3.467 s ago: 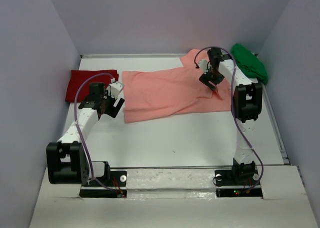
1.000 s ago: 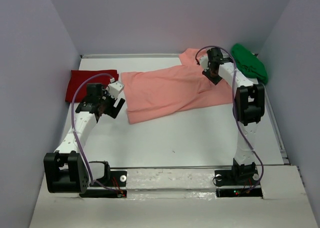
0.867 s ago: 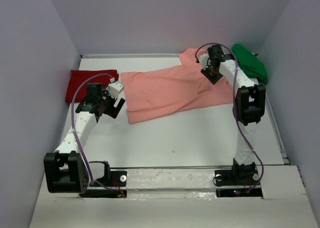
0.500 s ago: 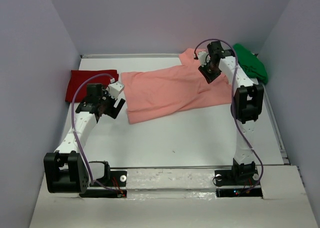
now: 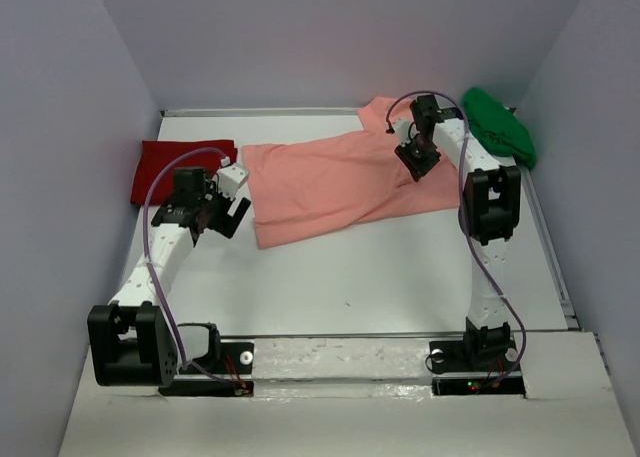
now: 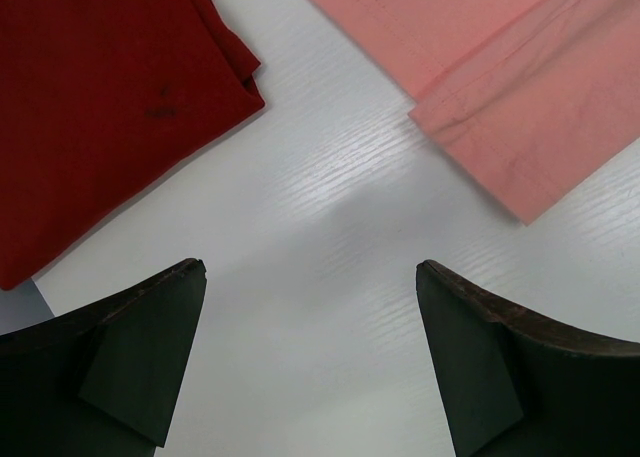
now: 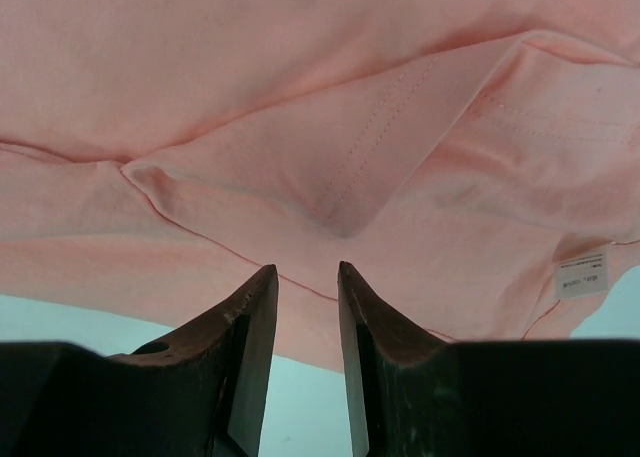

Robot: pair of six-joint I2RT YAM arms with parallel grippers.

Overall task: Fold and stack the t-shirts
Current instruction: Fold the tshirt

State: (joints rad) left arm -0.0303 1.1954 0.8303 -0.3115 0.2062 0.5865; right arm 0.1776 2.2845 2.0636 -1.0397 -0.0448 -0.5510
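Observation:
The salmon-pink t-shirt (image 5: 330,182) lies spread across the middle back of the table. My right gripper (image 5: 415,164) hovers over its right part. In the right wrist view its jaws (image 7: 308,272) stand a narrow gap apart with nothing between them, above a creased fold of the pink cloth (image 7: 300,107). The deep red t-shirt (image 5: 180,167) lies folded at the far left. My left gripper (image 5: 232,213) is wide open and empty over bare table (image 6: 310,277), between the red shirt's corner (image 6: 90,97) and the pink shirt's hem (image 6: 500,67). The bright green t-shirt (image 5: 500,125) lies bunched at the back right.
Walls enclose the table on the left, back and right. A white label (image 7: 582,275) shows on the pink shirt near its edge. Bare white table (image 5: 380,277) lies in front of the shirts.
My right gripper has drifted a little left and toward me over the pink shirt. Earlier it moved back from the shirt's near right edge. The left arm stayed still over the last second.

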